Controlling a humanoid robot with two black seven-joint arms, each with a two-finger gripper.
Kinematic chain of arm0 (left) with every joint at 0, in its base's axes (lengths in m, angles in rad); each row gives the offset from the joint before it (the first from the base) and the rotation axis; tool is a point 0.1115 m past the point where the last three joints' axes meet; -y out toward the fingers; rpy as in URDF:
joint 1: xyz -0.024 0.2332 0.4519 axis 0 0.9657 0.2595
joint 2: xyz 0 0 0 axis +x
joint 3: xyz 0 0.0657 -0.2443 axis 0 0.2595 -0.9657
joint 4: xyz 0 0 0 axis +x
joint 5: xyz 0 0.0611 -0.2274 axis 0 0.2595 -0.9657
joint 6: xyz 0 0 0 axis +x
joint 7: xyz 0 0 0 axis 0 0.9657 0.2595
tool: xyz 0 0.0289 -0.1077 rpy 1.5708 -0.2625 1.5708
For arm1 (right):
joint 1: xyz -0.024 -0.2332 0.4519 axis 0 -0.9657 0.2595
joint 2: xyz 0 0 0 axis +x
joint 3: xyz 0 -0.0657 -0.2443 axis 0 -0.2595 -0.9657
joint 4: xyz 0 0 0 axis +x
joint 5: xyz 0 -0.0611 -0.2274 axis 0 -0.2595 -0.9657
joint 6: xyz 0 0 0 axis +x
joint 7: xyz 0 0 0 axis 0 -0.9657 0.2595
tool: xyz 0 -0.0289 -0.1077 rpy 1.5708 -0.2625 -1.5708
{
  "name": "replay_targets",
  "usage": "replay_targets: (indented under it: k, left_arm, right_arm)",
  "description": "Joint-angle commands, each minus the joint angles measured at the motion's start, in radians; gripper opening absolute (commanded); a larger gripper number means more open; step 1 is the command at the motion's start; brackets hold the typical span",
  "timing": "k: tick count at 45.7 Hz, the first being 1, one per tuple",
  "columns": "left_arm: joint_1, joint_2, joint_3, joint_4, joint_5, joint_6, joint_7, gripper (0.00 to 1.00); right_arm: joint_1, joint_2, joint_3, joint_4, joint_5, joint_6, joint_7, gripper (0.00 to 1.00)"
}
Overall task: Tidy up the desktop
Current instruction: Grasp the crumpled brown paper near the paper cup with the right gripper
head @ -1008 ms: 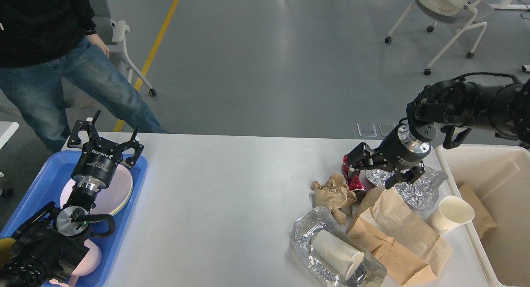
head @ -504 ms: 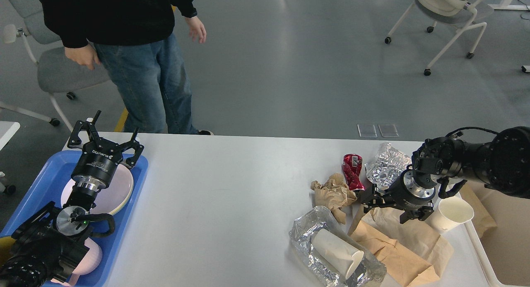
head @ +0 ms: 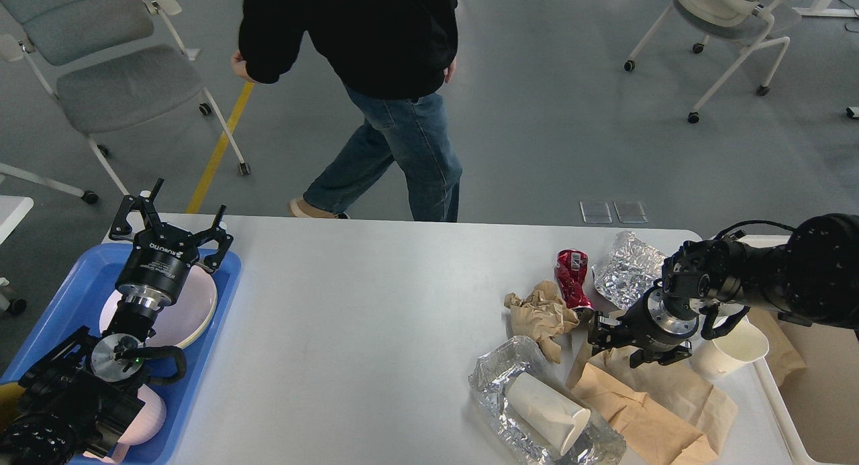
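Left gripper fingers spread above the blue tray; right gripper, state unclear, on brown paper bag at desk four o'clock

The only readable lettering is the white brand word "ROBOTIQ" printed on the black body of the left hand, seen upside down from the head view. The crushed red can carries a small white label patch near its top, but its print is too small to read.
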Motion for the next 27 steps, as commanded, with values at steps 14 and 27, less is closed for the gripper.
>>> replay_targets:
  k: [14,27]
  left_arm:
    - [0.000,0.000,0.000,0.000,0.000,0.000,0.000,0.96]
    - [0.000,0.000,0.000,0.000,0.000,0.000,0.000,0.96]
  right_arm:
    - [0.099,-0.115,-0.012,0.071,-0.004,0.092,-0.003,0.00]
    - [0.238,-0.239,-0.009,0.111,-0.006,0.330,-0.003,0.00]
